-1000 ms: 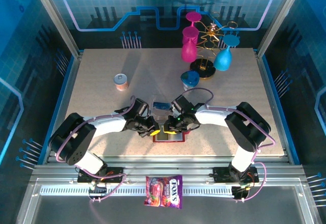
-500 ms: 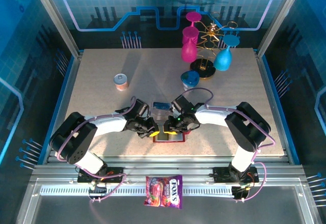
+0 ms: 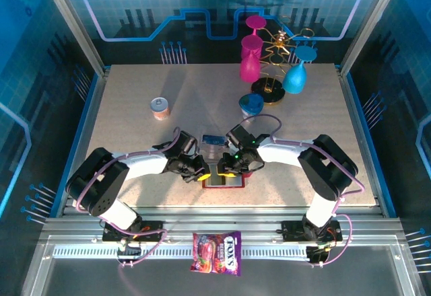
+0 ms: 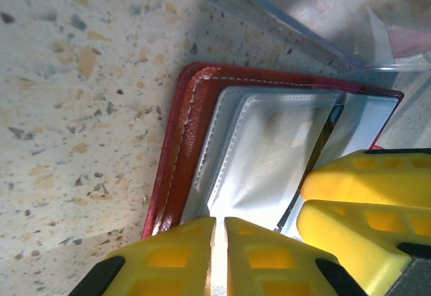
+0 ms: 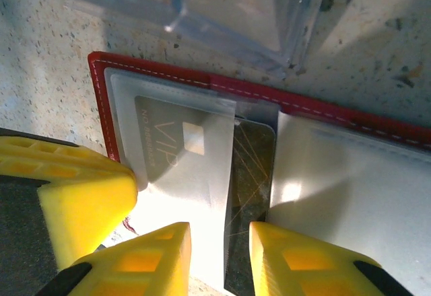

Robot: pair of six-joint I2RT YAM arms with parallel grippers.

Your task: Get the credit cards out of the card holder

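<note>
The card holder (image 3: 224,183) is seen lying open on the bench (image 3: 135,141), near the front edge at the middle, between the two arms. It lies just in front of a transparent tray (image 3: 214,149), in which a small blue card (image 3: 214,138) is lying. Both arms are set over the holder, side by side. In the left wrist view the left gripper (image 4: 219,227) is placed at one edge of the holder. Its jaws are almost together, and a clear pocket leaf (image 4: 269,155) runs into the thin slit between them, so the leaf appears to be pinched. In the right wrist view the right gripper (image 5: 219,232) is shown with its jaws partly open. A dark credit card (image 5: 252,168) with fine gold lines, sticking partway out of its pocket at the fold, is found in the gap between them. Whether it is touched by the fingers cannot be told. A second credit card marked VIP (image 5: 178,148) is seen under the clear pocket just beside it.
</note>
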